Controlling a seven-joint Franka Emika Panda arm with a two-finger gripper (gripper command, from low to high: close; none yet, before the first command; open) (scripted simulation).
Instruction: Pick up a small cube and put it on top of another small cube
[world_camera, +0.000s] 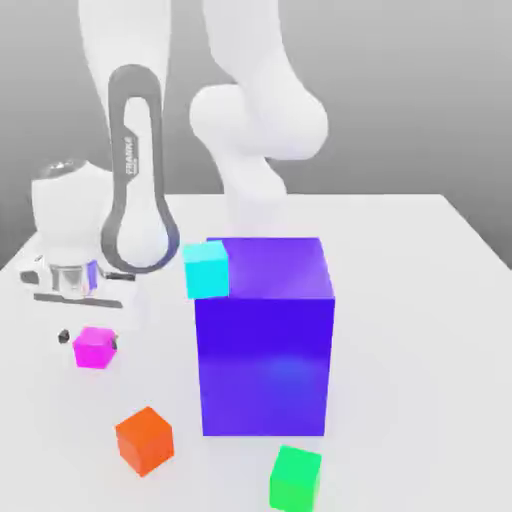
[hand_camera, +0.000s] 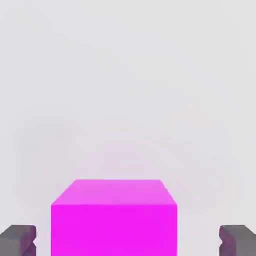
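Note:
The small magenta-pink cube (world_camera: 95, 347) rests on the white table (world_camera: 420, 300) at the exterior view's left. My gripper (world_camera: 90, 339) has come straight down over it, with one dark fingertip on each side of the cube. In the hand view the small cube (hand_camera: 114, 220) sits between the two fingers (hand_camera: 18, 240), and a strip of table shows on either side, so the pads stand apart from its faces. The gripper (hand_camera: 128, 242) is open around the cube.
A big blue-purple cube (world_camera: 265, 340) stands mid-table, with a small cyan cube (world_camera: 206, 268) by its upper left corner. An orange cube (world_camera: 144, 440) and a green cube (world_camera: 296, 478) lie near the front. The arm's white links (world_camera: 250, 120) rise behind.

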